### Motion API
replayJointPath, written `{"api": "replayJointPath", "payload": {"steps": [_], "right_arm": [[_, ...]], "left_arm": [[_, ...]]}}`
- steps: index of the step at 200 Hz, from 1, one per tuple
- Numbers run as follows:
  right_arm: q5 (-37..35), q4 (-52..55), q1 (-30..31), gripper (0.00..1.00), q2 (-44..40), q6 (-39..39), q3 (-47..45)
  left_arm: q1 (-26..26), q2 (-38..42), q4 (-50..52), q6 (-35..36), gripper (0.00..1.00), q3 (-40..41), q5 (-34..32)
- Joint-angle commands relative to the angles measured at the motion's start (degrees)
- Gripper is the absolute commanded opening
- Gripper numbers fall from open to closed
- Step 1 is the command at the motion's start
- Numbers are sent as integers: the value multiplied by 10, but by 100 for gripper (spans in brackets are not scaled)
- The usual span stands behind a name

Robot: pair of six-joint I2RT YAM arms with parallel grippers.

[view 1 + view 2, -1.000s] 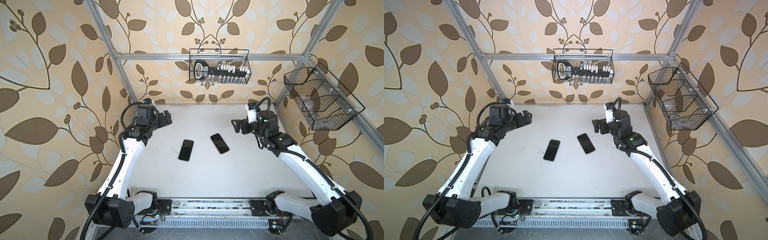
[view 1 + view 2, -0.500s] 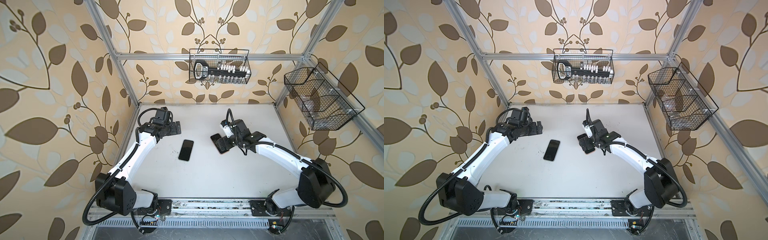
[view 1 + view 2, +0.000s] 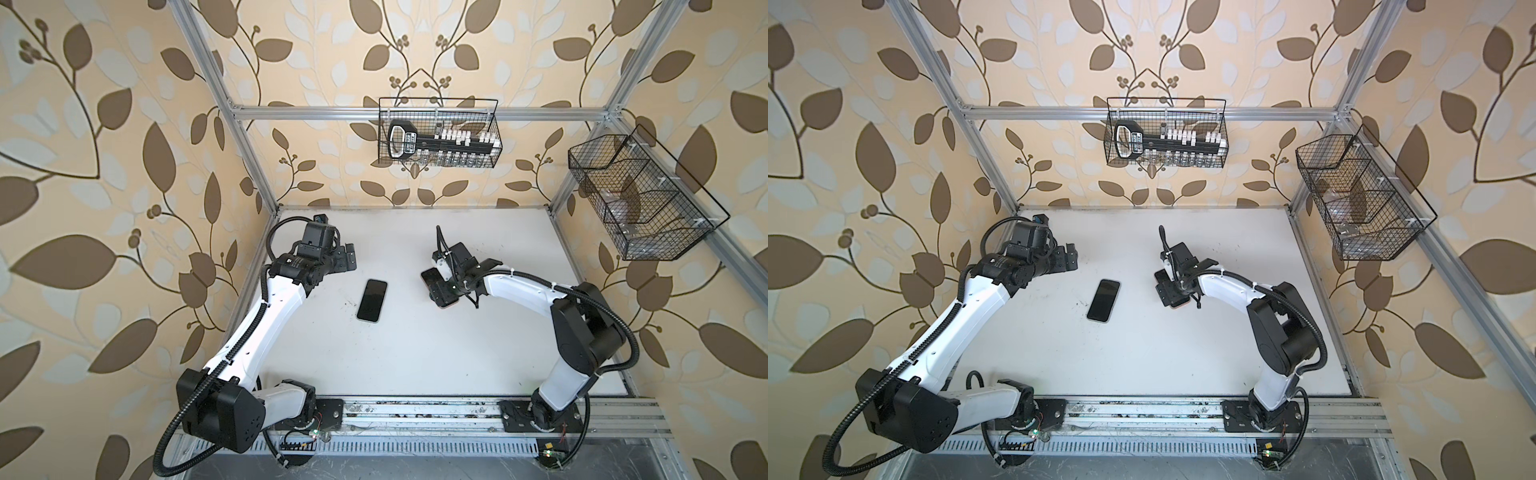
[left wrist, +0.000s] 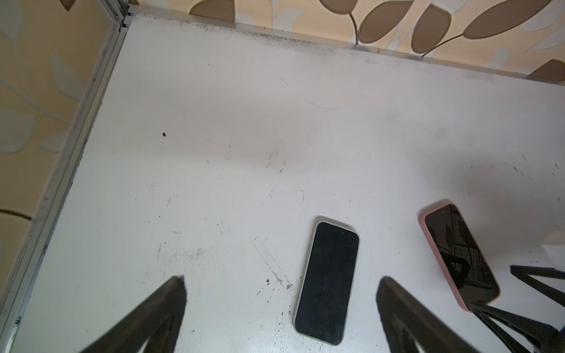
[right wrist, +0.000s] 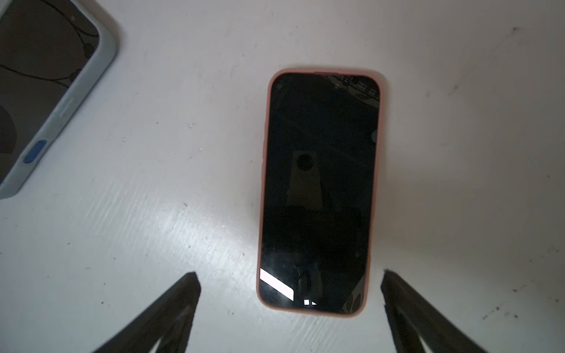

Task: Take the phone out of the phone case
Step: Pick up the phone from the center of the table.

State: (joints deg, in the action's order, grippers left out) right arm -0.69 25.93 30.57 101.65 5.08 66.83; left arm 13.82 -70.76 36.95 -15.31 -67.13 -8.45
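Working from the left of the bench [image 3: 415, 353]. Found left tool [image 3: 345, 261] held above the surface near the left rear corner, jaws spread wide, gripping nothing. Noted grey-cased phone [image 3: 372, 300] just beside that tool, lying flat with screen up, touched by nothing.

Noted pink-cased phone [image 5: 319, 189] further right, near bench centre and apart from the grey-cased phone, flat and screen up, handset fully seated in its case. Largely hidden in both top views beneath right tool [image 3: 442, 291]. Found right tool lowered over that phone and released: in the right wrist view, jaws standing wide to either side of one short end, with bare bench showing between each finger and the case. No contact seen.

Logged rear wire basket [image 3: 438, 133] hung on the back rail, holding a long black item with white pieces. Logged side wire basket [image 3: 640, 199] on the right wall; contents too unclear to identify.
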Motion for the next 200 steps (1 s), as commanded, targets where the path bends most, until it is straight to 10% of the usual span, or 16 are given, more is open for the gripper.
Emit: {"api": "replayJointPath", "payload": {"steps": [1, 200], "right_arm": [[-11, 7, -6, 94, 30, -5, 38], [-14, 29, -16, 93, 115, -2, 87]], "left_arm": [[-2, 11, -7, 3, 99, 2, -20], [-4, 6, -4, 2, 99, 2, -14]]}}
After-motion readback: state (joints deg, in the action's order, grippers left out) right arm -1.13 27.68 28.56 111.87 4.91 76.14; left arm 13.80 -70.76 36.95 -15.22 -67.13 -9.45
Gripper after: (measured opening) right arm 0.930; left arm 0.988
